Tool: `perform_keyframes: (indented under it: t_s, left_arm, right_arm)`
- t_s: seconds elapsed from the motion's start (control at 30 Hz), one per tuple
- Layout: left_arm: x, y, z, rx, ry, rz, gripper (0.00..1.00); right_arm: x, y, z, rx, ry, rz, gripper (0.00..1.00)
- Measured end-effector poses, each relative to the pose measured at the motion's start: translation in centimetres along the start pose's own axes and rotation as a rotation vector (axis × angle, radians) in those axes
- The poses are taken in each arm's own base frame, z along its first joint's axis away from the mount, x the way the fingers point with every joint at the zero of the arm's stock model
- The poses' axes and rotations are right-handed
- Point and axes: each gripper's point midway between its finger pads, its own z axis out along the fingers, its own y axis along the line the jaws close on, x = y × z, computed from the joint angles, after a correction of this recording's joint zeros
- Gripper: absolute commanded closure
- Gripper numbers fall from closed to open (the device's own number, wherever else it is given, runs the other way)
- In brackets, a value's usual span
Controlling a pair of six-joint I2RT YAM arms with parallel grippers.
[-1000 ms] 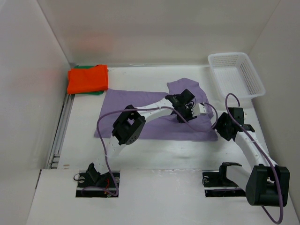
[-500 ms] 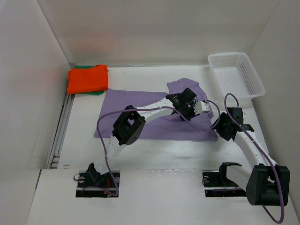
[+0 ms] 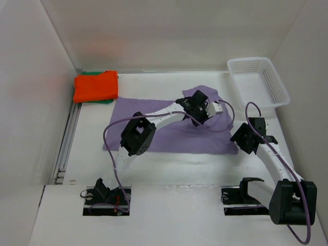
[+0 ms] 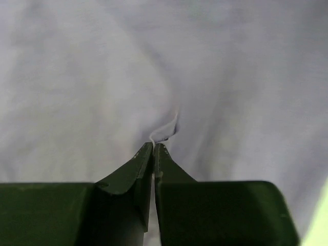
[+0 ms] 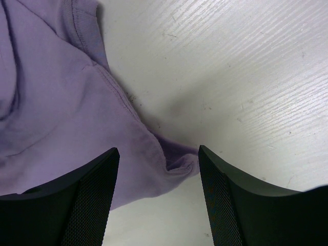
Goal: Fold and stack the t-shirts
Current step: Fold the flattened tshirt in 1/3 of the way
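Note:
A lavender t-shirt (image 3: pixel 174 139) lies spread flat mid-table. My left gripper (image 3: pixel 198 109) is down on its far right part, near the sleeve. In the left wrist view the left gripper (image 4: pixel 154 146) is shut, with a small pinch of lavender t-shirt (image 4: pixel 167 131) rising from its tips. My right gripper (image 3: pixel 240 138) hangs open over the shirt's near right corner. In the right wrist view the right gripper (image 5: pixel 156 151) straddles that curled hem corner (image 5: pixel 180 160) without touching it. An orange t-shirt (image 3: pixel 96 85) lies folded on a green t-shirt (image 3: pixel 105 101) at the back left.
A white mesh basket (image 3: pixel 251 60) stands at the back right, just beyond the right arm. White walls close in the table on the left, back and right. A metal rail (image 3: pixel 66 148) runs along the left edge.
The left gripper slid toward the back across the shirt and closed on a pinch of cloth. The right gripper has stayed open in the same place.

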Motion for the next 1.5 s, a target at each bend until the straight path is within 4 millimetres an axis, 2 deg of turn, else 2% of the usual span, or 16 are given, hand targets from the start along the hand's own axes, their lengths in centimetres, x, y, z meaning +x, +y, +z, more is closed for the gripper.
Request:
perform_keyframes:
  t_s: [0.17,0.27,0.5,0.53,0.7,0.83,0.9,0.97,1.03,1.1,1.17,1.23,1.3,1.37,1.43,1.5]
  left_arm:
    - [0.7,6.0,-1.4,-0.147,-0.042,-0.118,0.92]
    - [1.7,8.4,-2.1,-0.205,-0.047,-0.168,0.87]
    - [2.9,9.2,-2.0,-0.283,-0.013,-0.195,0.86]
    - [2.8,9.4,-2.1,-0.302,-0.011,-0.192,0.82]
    - [3.1,11.0,-2.8,-0.401,0.002,-0.180,0.47]
    - [5.5,11.3,-5.8,-0.463,0.065,-0.157,0.40]
    - [7.3,10.8,-9.0,-0.481,0.103,-0.139,0.38]
    - [9.4,10.1,-13.4,-0.497,0.132,-0.121,0.37]
    - [12.0,8.9,-18.8,-0.521,0.153,-0.102,0.36]
    - [15.2,7.4,-23.5,-0.547,0.185,-0.087,0.37]
    - [19.4,4.8,-26.8,-0.548,0.248,-0.078,0.37]
    - [23.8,1.7,-27.5,-0.496,0.333,-0.072,0.36]
    - [28.6,-1.7,-27.0,-0.408,0.445,-0.091,0.36]
    - [32.2,-4.2,-26.7,-0.332,0.537,-0.121,0.36]
    - [34.5,-5.5,-26.9,-0.297,0.595,-0.154,0.36]
    - [34.8,-4.9,-27.2,-0.319,0.595,-0.167,0.37]
  right_arm:
    - [0.0,0.0,0.0,0.000,0.000,0.000,0.32]
    - [0.0,0.0,0.0,0.000,0.000,0.000,0.32]
    - [0.0,0.0,0.0,0.002,0.000,0.000,0.32]
    - [0.0,0.0,0.0,0.002,-0.001,0.000,0.32]
    - [-0.1,-0.1,-0.2,0.009,-0.011,-0.004,0.31]
    - [0.3,0.0,-1.0,0.014,-0.012,-0.033,0.27]
    - [0.5,0.3,-1.6,0.019,-0.007,-0.055,0.27]
    - [0.5,0.5,-2.2,0.023,-0.005,-0.069,0.26]
    - [0.5,0.6,-2.7,0.027,0.002,-0.075,0.25]
    - [0.6,0.5,-3.0,0.038,0.015,-0.075,0.25]
    - [0.8,0.3,-2.9,0.055,0.036,-0.075,0.25]
    - [1.4,0.0,-2.4,0.077,0.075,-0.073,0.25]
    - [2.0,-0.5,-1.7,0.105,0.119,-0.068,0.25]
    - [2.7,-0.9,-1.0,0.131,0.167,-0.067,0.26]
    - [3.7,-1.0,-0.4,0.150,0.218,-0.077,0.26]
    - [4.6,-1.0,0.2,0.163,0.260,-0.093,0.32]
